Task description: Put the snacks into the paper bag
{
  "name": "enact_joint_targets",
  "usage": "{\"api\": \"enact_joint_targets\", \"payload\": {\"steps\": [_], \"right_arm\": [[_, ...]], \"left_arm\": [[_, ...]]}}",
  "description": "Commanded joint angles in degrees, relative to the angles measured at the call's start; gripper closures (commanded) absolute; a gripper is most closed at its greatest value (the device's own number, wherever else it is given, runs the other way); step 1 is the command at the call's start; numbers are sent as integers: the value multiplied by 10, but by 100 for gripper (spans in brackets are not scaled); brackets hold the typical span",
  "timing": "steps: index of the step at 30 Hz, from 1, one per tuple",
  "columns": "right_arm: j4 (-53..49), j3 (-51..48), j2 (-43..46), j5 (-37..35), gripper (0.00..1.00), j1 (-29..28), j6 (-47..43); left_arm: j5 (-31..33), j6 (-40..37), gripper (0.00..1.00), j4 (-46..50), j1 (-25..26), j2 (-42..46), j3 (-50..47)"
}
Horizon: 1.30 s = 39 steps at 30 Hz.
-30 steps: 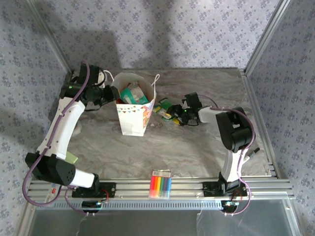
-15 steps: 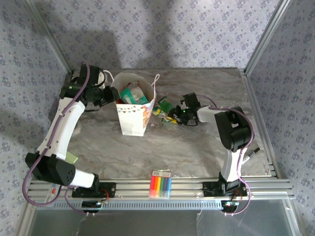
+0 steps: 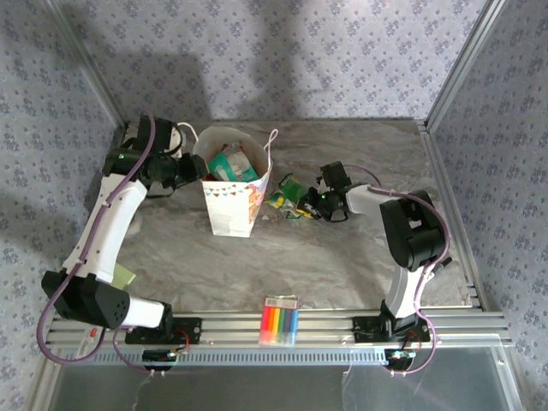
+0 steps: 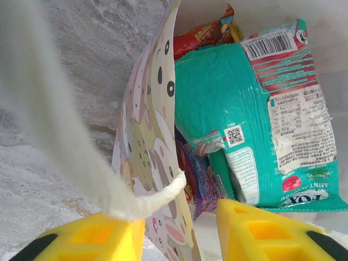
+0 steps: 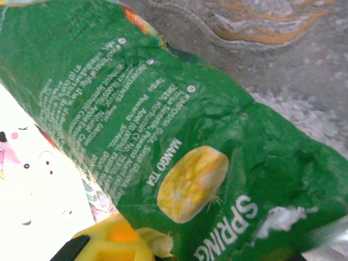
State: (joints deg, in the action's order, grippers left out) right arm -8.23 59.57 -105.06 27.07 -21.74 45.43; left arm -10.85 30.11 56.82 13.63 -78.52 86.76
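The crinkly green foil packet (image 5: 179,136), printed "MANGO TEA", is seen just beside the white paper gift bag (image 3: 231,210). The right hand (image 3: 310,204) is gripping it. The left hand (image 4: 174,239) is parted astride the bag wall.

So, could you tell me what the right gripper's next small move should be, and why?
Probably lift the green foil packet and carry it over the white paper gift bag. The right gripper sits at the packet, beside the bag, and the left gripper straddles the bag's wall, its mouth open.
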Motion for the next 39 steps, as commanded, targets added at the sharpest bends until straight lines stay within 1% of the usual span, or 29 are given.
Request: {"api": "enact_joint_targets", "payload": {"steps": [1, 10, 18, 24, 29, 31, 35, 36, 39], "right_arm": [[-60, -12, 26, -33, 100, 3, -26], [-120, -18, 84, -82, 100, 0, -55], [-164, -7, 144, -121, 100, -14, -70], [-216, 22, 208, -171, 100, -30, -89], [-257, 54, 261, -222, 100, -48, -90], [-275, 68, 284, -243, 100, -55, -90], [-309, 109, 321, -285, 100, -74, -90], [-315, 119, 329, -297, 100, -78, -109], [-330, 142, 352, -329, 100, -92, -122]], "left_arm": [[7, 5, 60, -4, 3, 25, -7], [3, 4, 60, -9, 2, 49, -18], [8, -20, 59, 1, -2, 46, 10], [5, -42, 58, 12, -22, 25, 44], [-1, -55, 57, 23, -36, -10, 82], [-15, -58, 57, 27, -39, -25, 96], [-20, -55, 57, 26, -38, -46, 107], [-24, -55, 56, 24, -38, -50, 109], [-36, -53, 56, 16, -39, -61, 111]]}}
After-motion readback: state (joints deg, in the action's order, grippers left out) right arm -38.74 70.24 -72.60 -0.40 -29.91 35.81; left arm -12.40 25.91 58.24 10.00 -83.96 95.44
